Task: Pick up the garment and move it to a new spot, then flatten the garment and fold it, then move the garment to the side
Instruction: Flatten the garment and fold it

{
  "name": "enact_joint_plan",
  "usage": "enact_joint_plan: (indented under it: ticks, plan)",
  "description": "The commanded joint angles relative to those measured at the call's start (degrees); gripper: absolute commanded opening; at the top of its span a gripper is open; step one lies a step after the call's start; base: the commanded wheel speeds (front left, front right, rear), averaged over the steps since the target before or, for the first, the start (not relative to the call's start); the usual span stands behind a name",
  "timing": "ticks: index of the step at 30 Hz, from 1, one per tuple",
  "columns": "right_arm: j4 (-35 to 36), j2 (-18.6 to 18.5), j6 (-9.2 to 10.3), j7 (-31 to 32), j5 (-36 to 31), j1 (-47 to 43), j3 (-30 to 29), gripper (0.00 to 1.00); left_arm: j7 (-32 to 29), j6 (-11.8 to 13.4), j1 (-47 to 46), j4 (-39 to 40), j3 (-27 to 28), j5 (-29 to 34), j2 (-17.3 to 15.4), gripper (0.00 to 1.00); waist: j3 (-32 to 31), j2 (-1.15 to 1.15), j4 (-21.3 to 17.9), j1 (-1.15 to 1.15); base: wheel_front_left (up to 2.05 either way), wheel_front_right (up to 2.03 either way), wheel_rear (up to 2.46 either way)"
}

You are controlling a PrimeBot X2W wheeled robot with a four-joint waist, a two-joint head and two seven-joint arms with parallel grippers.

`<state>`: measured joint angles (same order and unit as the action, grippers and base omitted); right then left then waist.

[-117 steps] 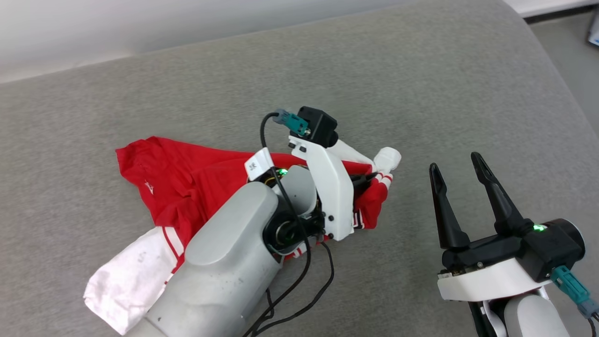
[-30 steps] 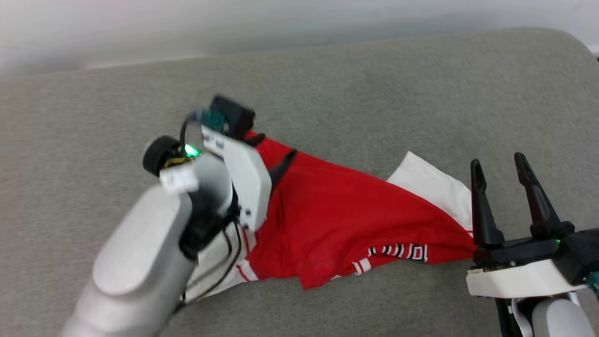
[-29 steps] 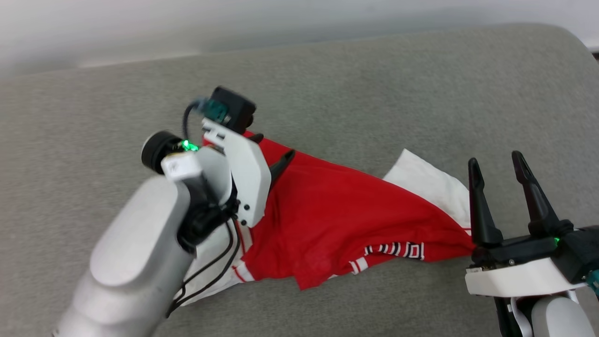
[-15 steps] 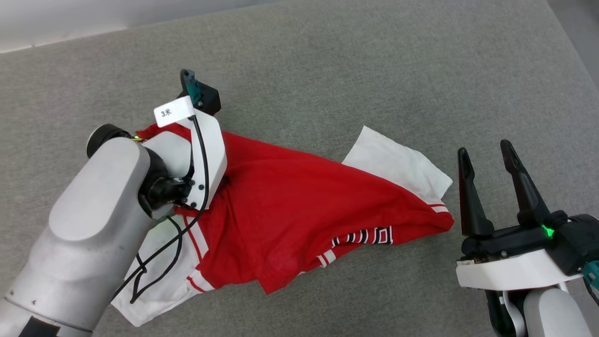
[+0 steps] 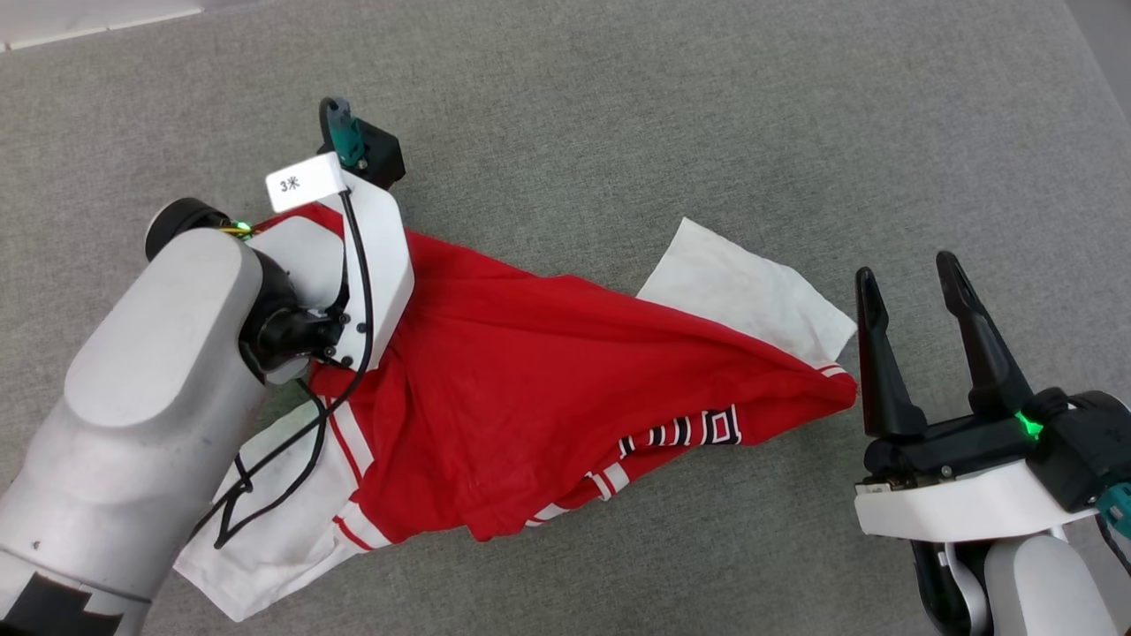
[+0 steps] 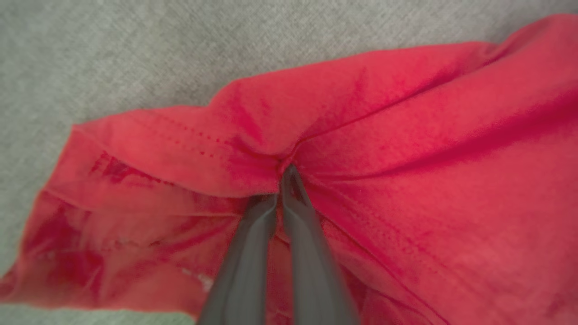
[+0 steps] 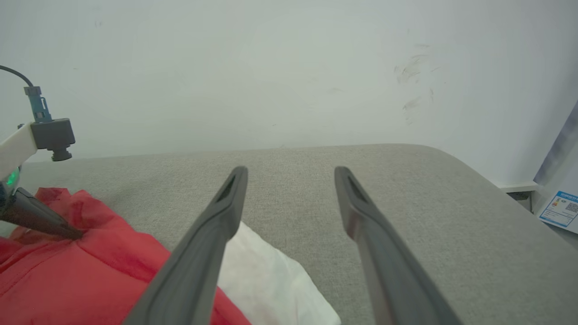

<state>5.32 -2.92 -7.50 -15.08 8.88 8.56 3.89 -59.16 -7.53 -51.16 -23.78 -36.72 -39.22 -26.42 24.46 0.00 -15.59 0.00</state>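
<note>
On a grey surface (image 5: 707, 106) in front of me, the shirt (image 5: 530, 371) lies crumpled in a slanted heap. It is mostly red, and it runs from under my left wrist across to my right arm. One white sleeve (image 5: 751, 291) fans out flat at its far right end. The other (image 5: 274, 521) sticks out near me on the left, partly hidden by my left forearm (image 5: 132, 424). A strip of black-and-white lettering (image 5: 680, 433) shows along a tucked-under front edge.

My left claw (image 6: 285, 174) is pressed together, its two dark fingers pinching a ridge of red cloth beside a stitched hem at the shirt's far left end. The fabric puckers toward the tips. My right claw (image 5: 905, 267) is spread wide and holds nothing. It hovers just beside the shirt's right tip.

I judge the shirt light, soft and limp. It will sag from any single hold, slide easily on the surface, and bunch rather than keep its shape. It does not look fragile. A pinch on one thin layer may slip, so a hem or seam, where the cloth is doubled, looks the safer hold. To spread it, I would put the right claw on the red edge beside the flat sleeve, opposite the left grip.
</note>
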Motion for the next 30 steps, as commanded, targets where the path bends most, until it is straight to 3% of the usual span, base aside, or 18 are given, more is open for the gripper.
enact_joint_plan:
  ticks: [1,11,18,25,27,30]
  plan:
    - [-0.1,0.07,0.02,-0.14,0.33,0.98,0.12,1.0,1.45,0.18,1.35,-2.27,-1.12,0.69,0.28,0.0,-0.03,0.0,0.07,0.0,0.0,0.0,0.0]
    - [-0.29,0.07,0.02,-0.14,0.43,1.77,1.41,1.0,13.57,0.14,-12.32,-3.27,-1.06,5.21,-1.45,0.0,-0.32,0.0,-0.94,0.0,0.0,0.0,0.0]
    - [-0.24,0.08,0.02,-0.14,1.35,2.13,2.67,1.0,25.26,0.2,-22.37,-8.99,-1.98,11.21,-1.41,0.0,1.32,0.0,-3.42,0.0,0.0,0.0,0.0]
    - [-0.47,0.08,0.02,-0.14,2.28,2.66,3.22,1.0,36.26,2.03,-27.97,-16.73,-3.17,16.8,-0.36,0.0,2.43,0.0,-4.96,0.0,0.0,0.0,0.0]
    - [-0.52,0.08,0.02,-0.14,2.5,2.71,3.29,1.0,38.84,1.89,-27.85,-19.1,-4.43,18.19,-0.09,1.0,2.57,0.0,-5.1,0.0,0.0,0.0,0.0]
    - [-0.56,0.08,0.02,-0.14,2.61,2.75,3.24,1.0,41.53,1.62,-26.99,-22.1,-5.5,18.6,0.75,1.0,2.49,0.0,-4.92,0.0,0.0,0.0,0.0]
